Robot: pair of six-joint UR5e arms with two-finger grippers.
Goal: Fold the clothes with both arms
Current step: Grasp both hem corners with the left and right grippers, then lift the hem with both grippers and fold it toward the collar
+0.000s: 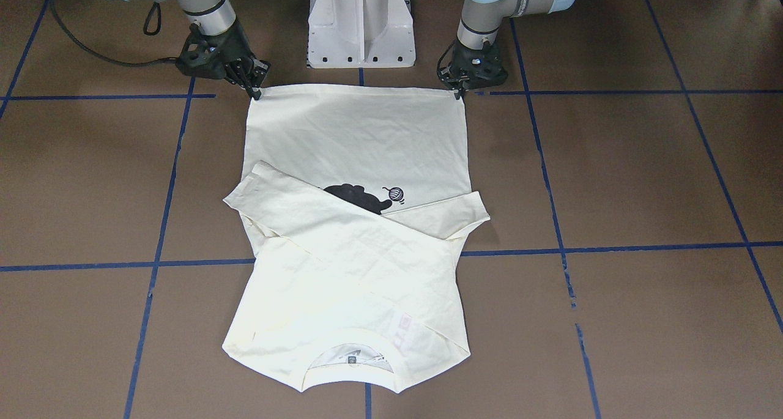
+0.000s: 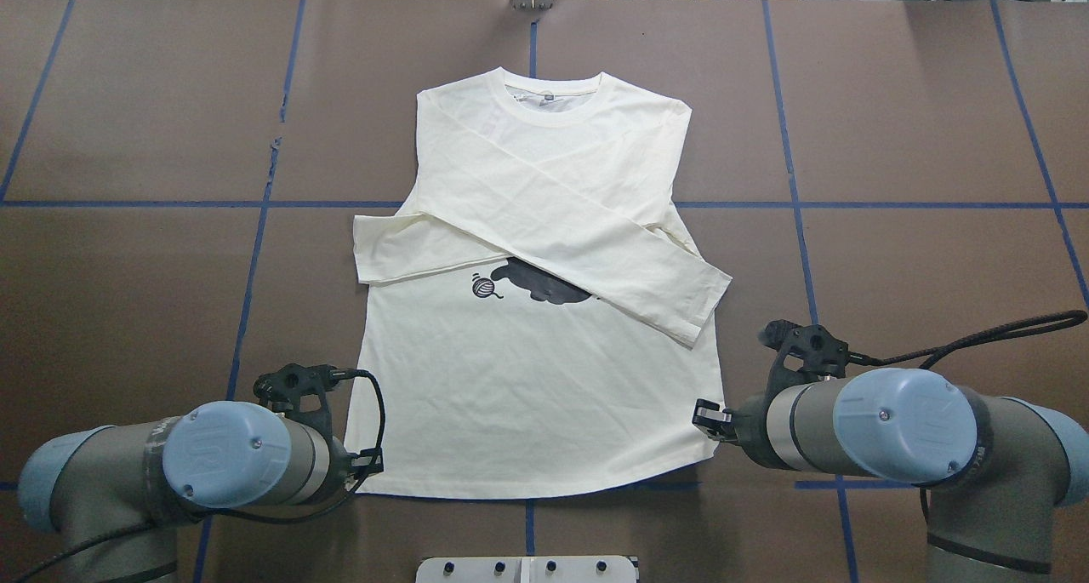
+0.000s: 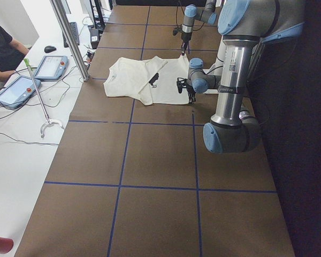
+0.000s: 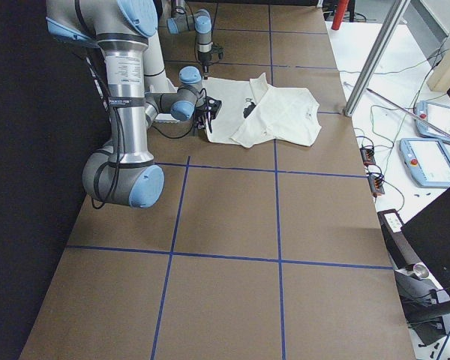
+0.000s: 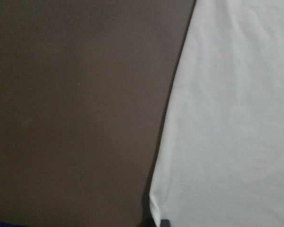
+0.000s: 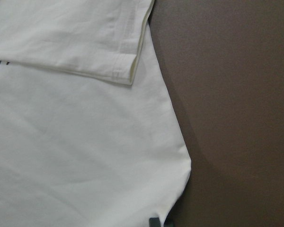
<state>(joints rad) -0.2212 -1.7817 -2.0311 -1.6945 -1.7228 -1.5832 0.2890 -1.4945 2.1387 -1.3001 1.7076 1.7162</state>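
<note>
Front-facing view: a cream-white long-sleeved T-shirt (image 1: 355, 137) lies flat, print side up, on the brown table (image 1: 642, 180), with its hem (image 1: 358, 88) towards the robot. Both sleeves are folded across the chest and partly cover a black cat print (image 1: 358, 197). The black two-finger left gripper (image 1: 458, 93) stands at the right end of the hem and the black two-finger right gripper (image 1: 256, 93) at the left end. Each has its fingers drawn to a point on the cloth, pinching the corner. A white pedestal base (image 1: 361, 27) stands between the arms, near the hem. Blue tape lines (image 1: 92, 266) divide the table into squares. Overhead view: the ribbed collar (image 2: 553, 122) lies at the far end. The sleeve ending in the right-hand cuff (image 2: 702, 306) lies over the sleeve ending in the left-hand cuff (image 2: 370, 251). Left side view: the near arm reaches low to the near corner and the far arm stands upright over the far one. A person in black (image 3: 0, 45) is at the table's far side. Right side view: the shirt lies near the robot. Left wrist view: the shirt's side edge runs up the frame, with bare table to its left. Right wrist view: a cuff lies on the shirt body beside its side edge.
</note>
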